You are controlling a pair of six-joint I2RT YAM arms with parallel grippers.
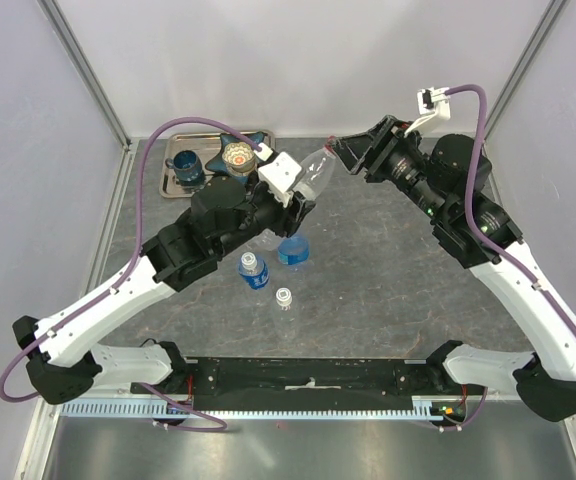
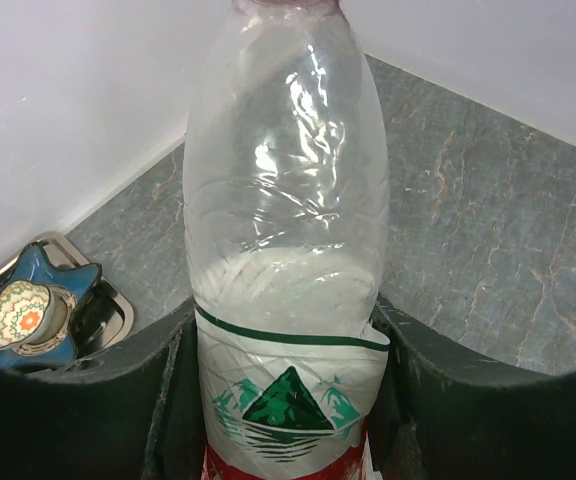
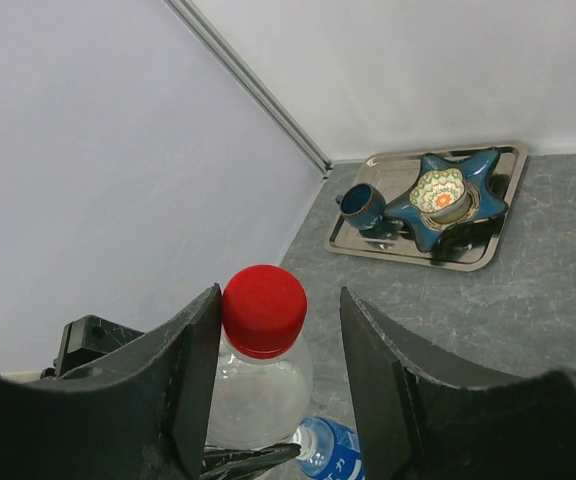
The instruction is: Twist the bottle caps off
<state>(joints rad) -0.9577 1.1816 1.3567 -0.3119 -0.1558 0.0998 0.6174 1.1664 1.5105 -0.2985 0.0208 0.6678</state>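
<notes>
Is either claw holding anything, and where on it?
The left gripper clamps the red-labelled bottle by its labelled lower body; the right gripper only straddles its red cap.

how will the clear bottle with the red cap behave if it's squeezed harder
Probably light: the bottle looks empty, only clear wall showing. Likely to dent, since its thin plastic is already creased and wavy. Smooth and round, so it may twist in the left gripper when the red cap is turned.
</notes>
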